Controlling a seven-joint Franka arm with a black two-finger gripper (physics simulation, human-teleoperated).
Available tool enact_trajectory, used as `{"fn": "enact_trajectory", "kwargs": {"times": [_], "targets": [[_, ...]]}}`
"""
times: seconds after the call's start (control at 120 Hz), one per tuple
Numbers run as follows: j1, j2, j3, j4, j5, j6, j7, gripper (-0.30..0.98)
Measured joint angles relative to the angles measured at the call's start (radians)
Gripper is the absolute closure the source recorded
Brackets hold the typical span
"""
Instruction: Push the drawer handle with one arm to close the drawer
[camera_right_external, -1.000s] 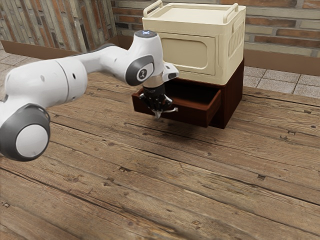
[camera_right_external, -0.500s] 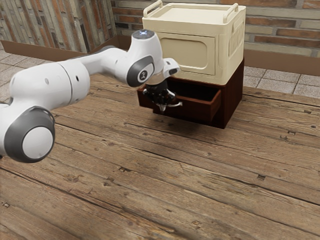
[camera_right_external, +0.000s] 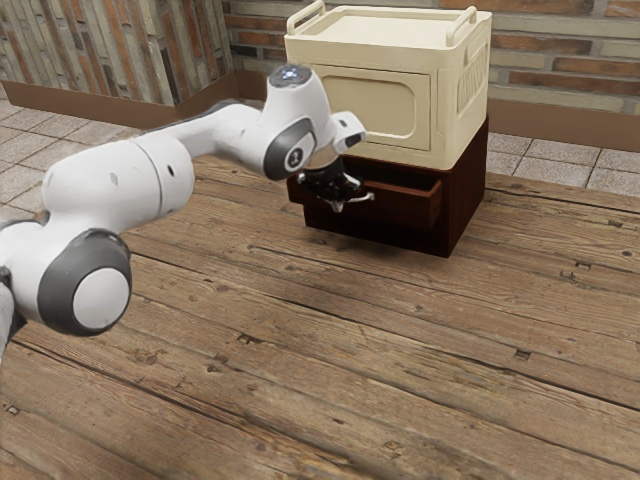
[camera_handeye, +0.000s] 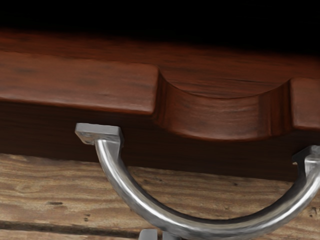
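My gripper is at the front of the brown drawer, by its metal handle; the black hand covers part of the front. The drawer sticks partly out of the dark red-brown cabinet. In the wrist view, the curved silver handle arcs out from the drawer front, below a scooped notch. At that view's lower edge, the tips of my gripper stand almost together beside the outer curve of the handle, with no part of the handle seen between them.
A cream storage box with raised side handles sits on top of the cabinet, close above the hand. Wooden planks stretch out in front. Brick walls rise behind.
The drawer has slid inward toward the cabinet, and less of it sticks out. My hand has moved with its front, toward the exterior view's right and slightly up.
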Motion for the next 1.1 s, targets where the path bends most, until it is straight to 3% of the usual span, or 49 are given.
{"fn": "enact_trajectory", "kwargs": {"times": [1.1], "targets": [[-0.033, 0.11, 0.049, 0.114, 0.002, 0.193, 0.002, 0.79]]}}
